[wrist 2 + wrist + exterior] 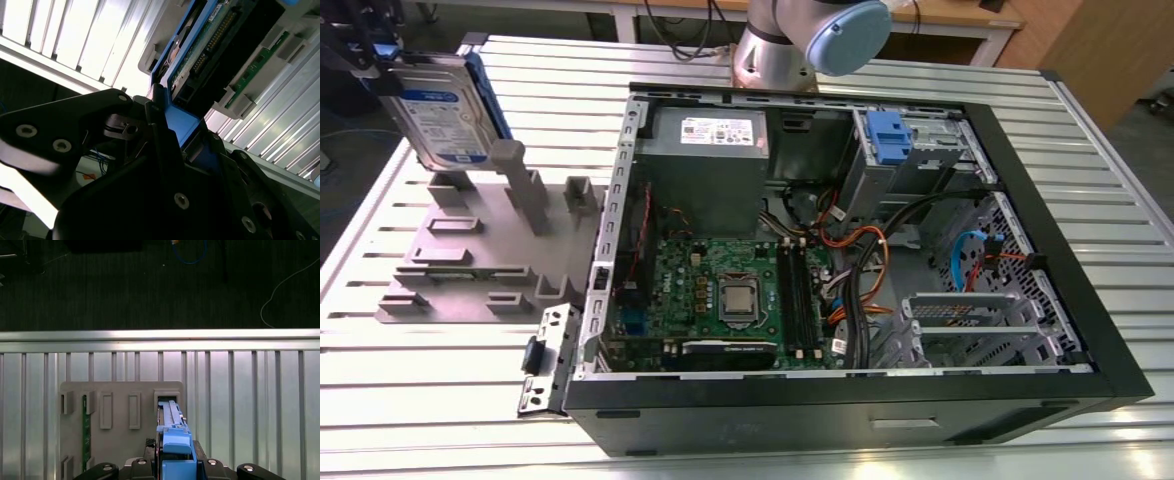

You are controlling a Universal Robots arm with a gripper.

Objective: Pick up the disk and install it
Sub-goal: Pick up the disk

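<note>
- Claw is closed on the disk. In both wrist views its black fingers press on either side of the blue carrier frame.
- The disk stands on edge, slightly tilted, at the exterior view's far left, with its label facing that camera.
- It hangs over the grey holder block, lower end just beside one of the uprights. Cannot tell whether it is fully clear of the slot.
- In the first wrist view, the disk's far end lines up with one slot of the block. A green circuit strip stands in another slot, apart from it.
- The open computer case lies on the slatted desk, to the exterior view's right of the block and well apart from the disk.
- Inside the case are a grey power supply, a motherboard and a drive cage with a blue piece. A cable bundle runs beside the cage.
- The arm base stands behind the case.
</note>
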